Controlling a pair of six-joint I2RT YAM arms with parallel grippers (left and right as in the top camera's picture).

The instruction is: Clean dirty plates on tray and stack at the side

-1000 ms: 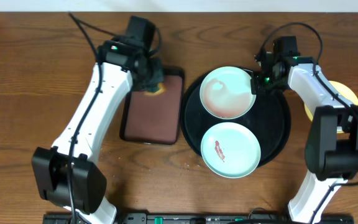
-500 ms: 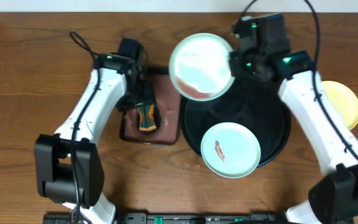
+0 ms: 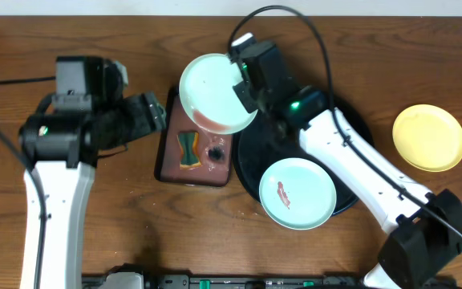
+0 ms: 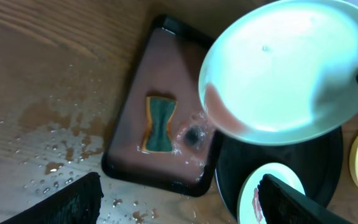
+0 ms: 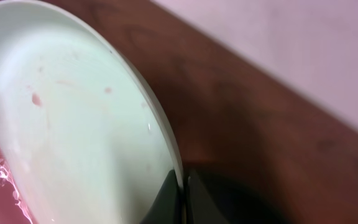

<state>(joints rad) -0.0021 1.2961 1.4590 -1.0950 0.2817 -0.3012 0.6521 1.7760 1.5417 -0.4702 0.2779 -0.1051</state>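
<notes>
Just beside black tray (image 4: 328, 155): right gripper (image 5: 180, 186) clamped a mint plate (image 3: 215, 92) by its rim.
On black tray: smeared plate (image 3: 297, 193) lay flat.
Left gripper (image 3: 152, 115): spread wide, empty.

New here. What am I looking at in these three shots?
Two white robot arms at a wooden table. The overhead picture looks straight down; the other two come from cameras on each wrist. The right fingers pinch the rim of a green plate, tilted above a brown tray where a sponge lies; pinkish liquid pools at its low edge. The left fingers are open and empty. A black tray carries a second green plate with a red smear. A yellow plate sits on the table, to the right.
</notes>
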